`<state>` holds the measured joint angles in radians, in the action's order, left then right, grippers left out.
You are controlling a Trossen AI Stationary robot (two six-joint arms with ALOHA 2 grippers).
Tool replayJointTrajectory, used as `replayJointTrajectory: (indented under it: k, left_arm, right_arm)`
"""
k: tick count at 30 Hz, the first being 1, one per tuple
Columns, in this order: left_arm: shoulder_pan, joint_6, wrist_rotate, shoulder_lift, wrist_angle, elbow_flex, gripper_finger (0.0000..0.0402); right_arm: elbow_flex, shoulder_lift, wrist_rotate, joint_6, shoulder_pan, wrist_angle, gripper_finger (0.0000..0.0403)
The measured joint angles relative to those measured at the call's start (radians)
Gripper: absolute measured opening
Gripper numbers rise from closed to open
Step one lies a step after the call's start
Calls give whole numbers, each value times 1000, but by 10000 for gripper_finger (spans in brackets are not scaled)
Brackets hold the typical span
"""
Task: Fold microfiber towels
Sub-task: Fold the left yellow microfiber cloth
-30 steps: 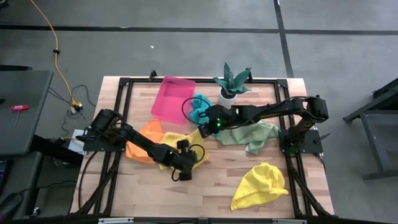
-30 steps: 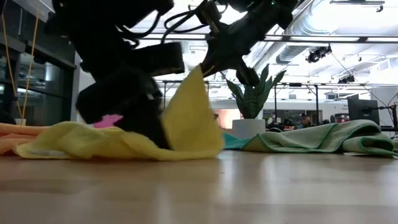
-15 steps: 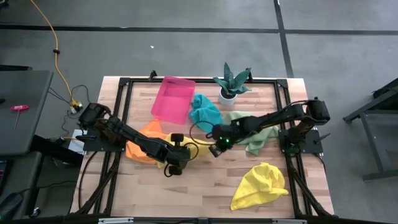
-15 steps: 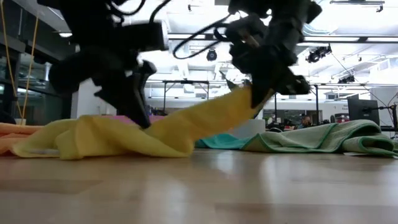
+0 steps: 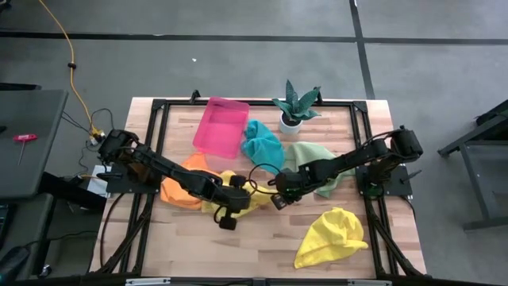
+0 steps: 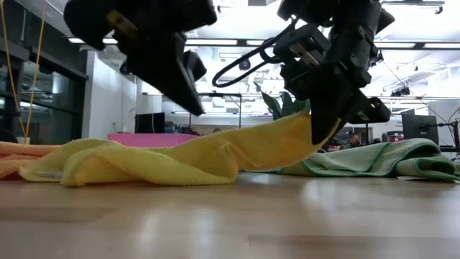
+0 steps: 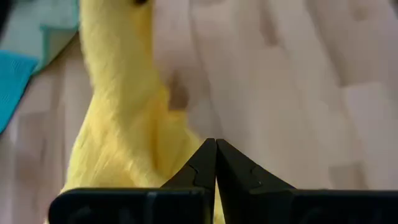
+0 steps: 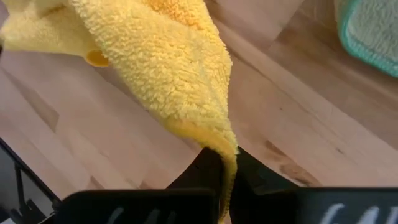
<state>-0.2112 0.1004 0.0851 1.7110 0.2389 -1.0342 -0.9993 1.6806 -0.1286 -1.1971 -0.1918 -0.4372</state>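
Five towels lie on your table [image 5: 262, 238]. Your right gripper [image 6: 321, 137] has its fingers clamped on one corner of the yellow towel [image 5: 238, 195] at the table's middle; in the right wrist view the cloth pinches between the dark fingers [image 8: 208, 168] and drapes away over the wood. In the low view that corner is lifted off the surface while the rest of the towel [image 6: 144, 162] trails in rumpled folds on the table. Your left gripper [image 5: 225, 221] sits over the near edge of the same towel, and the left wrist view shows its two fingers pressed together with nothing between them, the yellow cloth [image 7: 124, 124] just beyond the tips.

The orange towel [image 5: 178, 187] lies beside the yellow one, under your left arm, touching it. The teal towel [image 5: 262, 143] is bunched next to the pink tray [image 5: 218, 123] at the far side. The light green towel [image 5: 317, 159] lies under your right arm, near the potted plant [image 5: 295, 103]. The second yellow towel [image 5: 329, 234] sits crumpled by the near right corner, well apart from both grippers
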Motion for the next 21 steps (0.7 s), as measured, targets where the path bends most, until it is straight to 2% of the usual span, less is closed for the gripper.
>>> replayJointTrajectory:
  k: [5, 15, 21]
  left_arm:
    - [-19, -30, 13, 2, -52, -7, 21]
    - [-35, -78, 66, 75, -31, -6, 145]
    - [-35, -52, 74, 121, -21, -5, 186]
  right_arm:
    - [0, 0, 1, 0, 4, 12, 0]
    - [0, 0, 3, -5, 4, 23, 0]
    - [0, 0, 3, -12, 4, 34, 0]
